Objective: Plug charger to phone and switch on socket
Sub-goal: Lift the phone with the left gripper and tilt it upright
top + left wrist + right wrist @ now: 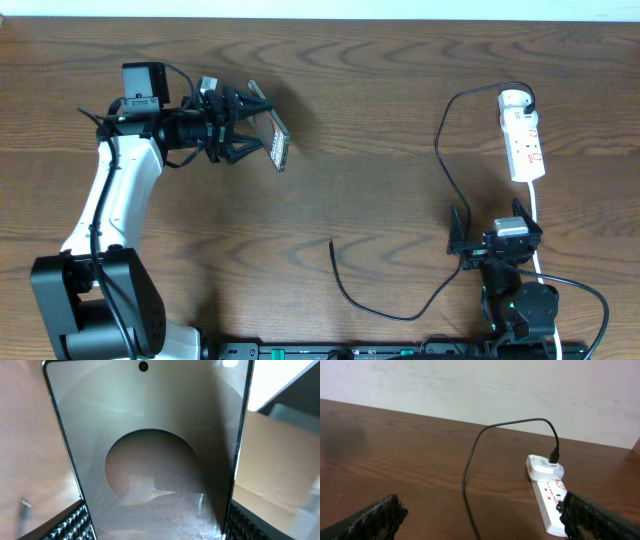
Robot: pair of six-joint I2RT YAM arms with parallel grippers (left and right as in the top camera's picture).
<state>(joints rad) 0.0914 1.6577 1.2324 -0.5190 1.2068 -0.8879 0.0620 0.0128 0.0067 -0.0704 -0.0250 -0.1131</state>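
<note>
Far left above desk [380, 100], L hand [250, 135] clamps tilted phone [278, 143]; near right, R hand [495, 237] fingers apart, charger [543, 467] in socket [551, 505].

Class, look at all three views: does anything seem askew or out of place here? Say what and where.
The phone is not lying flat: the left pincer holds it tilted on edge at the left side of the table. The free tip of the charger lies loose mid-table, unplugged, though its adapter sits in the socket.
</note>
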